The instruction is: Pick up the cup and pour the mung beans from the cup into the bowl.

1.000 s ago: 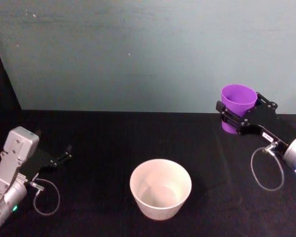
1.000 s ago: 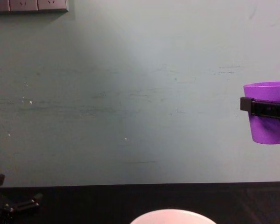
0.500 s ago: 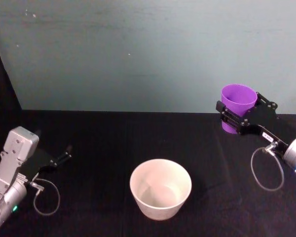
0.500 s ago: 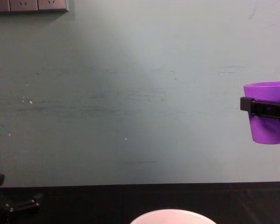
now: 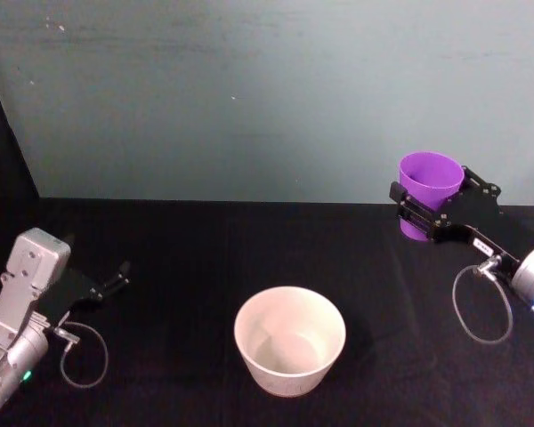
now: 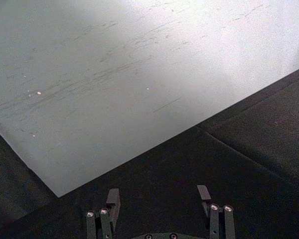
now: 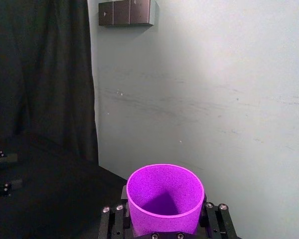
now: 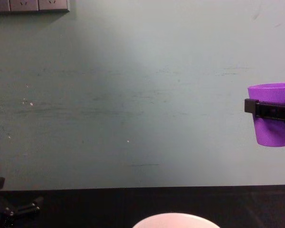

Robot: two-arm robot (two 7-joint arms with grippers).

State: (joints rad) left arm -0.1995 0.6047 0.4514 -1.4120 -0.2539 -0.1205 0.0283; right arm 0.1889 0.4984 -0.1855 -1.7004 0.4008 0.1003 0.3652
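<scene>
The right tool [image 5: 421, 215] gripped the cup [image 5: 432, 178] upright above the counter's [image 5: 205, 249] far right; the bowl [image 5: 289, 338] sat lower, leftward and nearer (so tipping goes left). The left tool [image 5: 117, 276] rested near left, fingers apart.

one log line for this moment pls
right gripper: shut on cup, upright, lifted right of bowl | left gripper: open, parked | pour: not yet

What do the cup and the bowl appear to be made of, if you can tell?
Cup, clamped by the jaws of the right gripper: likely plastic, smooth and fairly matte; uniform bright purple, thin even rim. Bowl: off-white, smooth with a faint sheen; its thin wall suggests plastic, though ceramic or paper cannot be ruled out.
</scene>
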